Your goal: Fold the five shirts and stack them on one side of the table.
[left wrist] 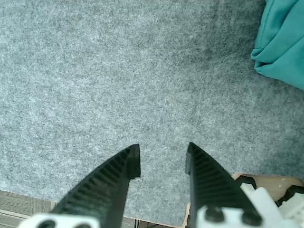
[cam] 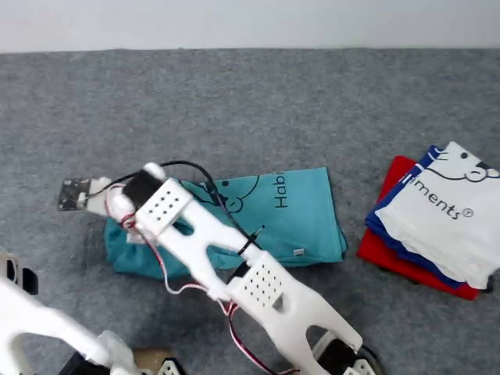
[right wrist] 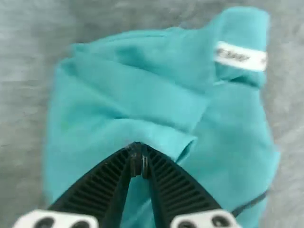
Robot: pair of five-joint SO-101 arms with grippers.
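A teal shirt (cam: 273, 215) lies partly folded in the middle of the grey table (cam: 258, 109). My right arm stretches across it to its left end, where the right gripper (right wrist: 137, 159) is shut, its tips pinching a fold of the teal shirt (right wrist: 142, 95). A white neck label (right wrist: 240, 56) shows on the cloth beyond the tips. My left gripper (left wrist: 163, 154) is open over bare grey felt near the table's front edge, with a corner of the teal shirt (left wrist: 282, 42) off to one side. At the right lies a stack of folded shirts: white (cam: 449, 215) on blue (cam: 387, 223) on red (cam: 383, 250).
The left arm (cam: 47, 324) stands at the table's front left corner. The table's edge and floor (left wrist: 19, 204) are close behind the left gripper. Open grey felt runs across the back and far left of the table.
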